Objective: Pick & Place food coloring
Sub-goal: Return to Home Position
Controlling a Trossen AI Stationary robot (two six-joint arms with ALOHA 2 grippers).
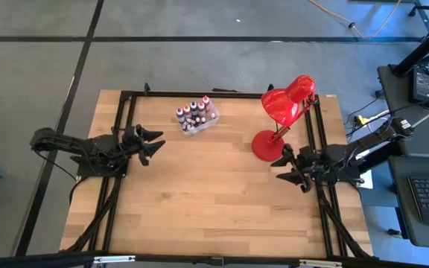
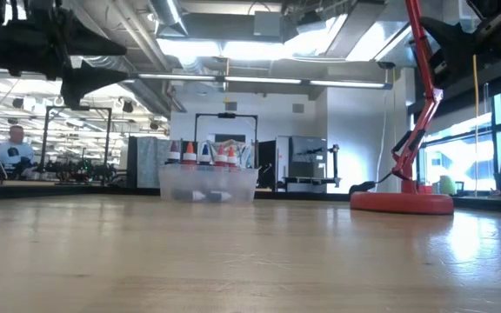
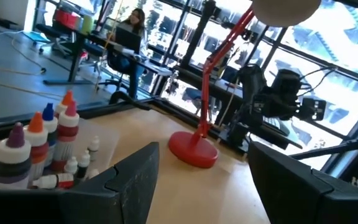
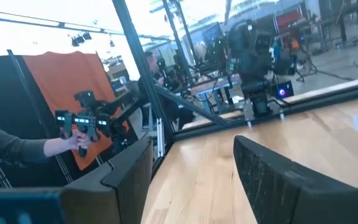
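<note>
Many food coloring bottles point(image 1: 194, 113) in clear bin point(image 2: 183, 179) | left tool point(image 1: 159, 141) spread | right tool point(image 1: 278, 170) spread

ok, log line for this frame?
left gripper: open, left side | right gripper: open, right side, by lamp | bottles: in bin

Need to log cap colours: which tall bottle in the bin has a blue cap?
The blue-capped bottle, standing upright in the bin among the tall ones. Its neighbours have orange, purple or pink caps.
</note>
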